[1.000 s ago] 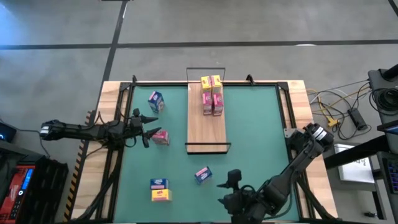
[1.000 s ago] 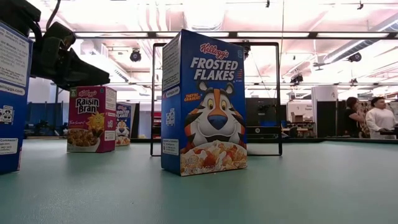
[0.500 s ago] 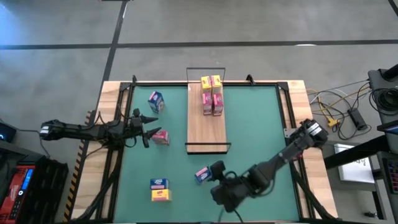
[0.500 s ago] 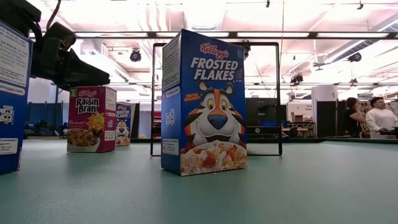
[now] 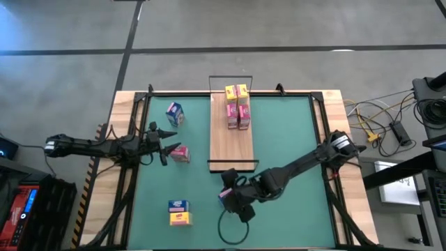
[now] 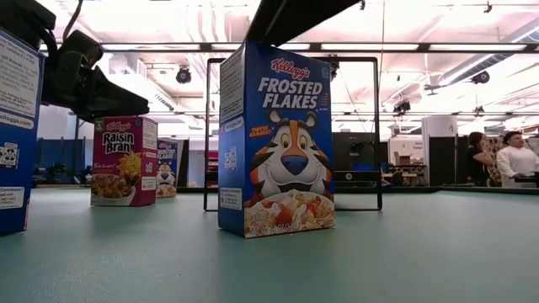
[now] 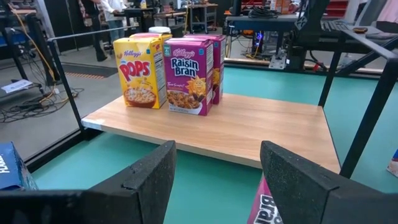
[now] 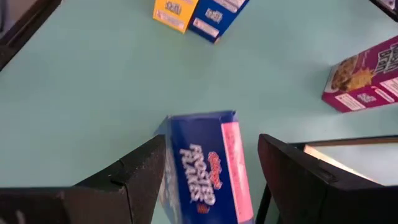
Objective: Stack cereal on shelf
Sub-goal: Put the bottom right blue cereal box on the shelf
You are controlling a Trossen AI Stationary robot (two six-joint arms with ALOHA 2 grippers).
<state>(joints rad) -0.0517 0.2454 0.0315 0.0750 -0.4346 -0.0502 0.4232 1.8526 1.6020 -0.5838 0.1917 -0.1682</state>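
The shelf [image 5: 233,139] is a wooden plank in the table's middle, with several yellow and pink cereal boxes [image 5: 237,106] at its far end. My right gripper [image 5: 235,199] hangs open just above a blue Frosted Flakes box [image 5: 224,194] standing in front of the shelf. The right wrist view shows this box [image 8: 208,165] between the spread fingers [image 8: 143,177], not touched. My left gripper [image 5: 162,143] is open beside a pink Raisin Bran box [image 5: 180,154]. The left wrist view looks over the shelf [image 7: 249,127] at a Pops box [image 7: 140,78].
A blue box [image 5: 174,113] stands at the far left. A blue and a yellow box [image 5: 179,213] lie together near the front left. Black wire frames [image 6: 290,59] close the shelf's short ends. People [image 6: 505,160] stand in the room beyond the table.
My right arm has swung from the table's front edge leftward to above the blue box before the shelf. The left arm and all boxes have not moved.
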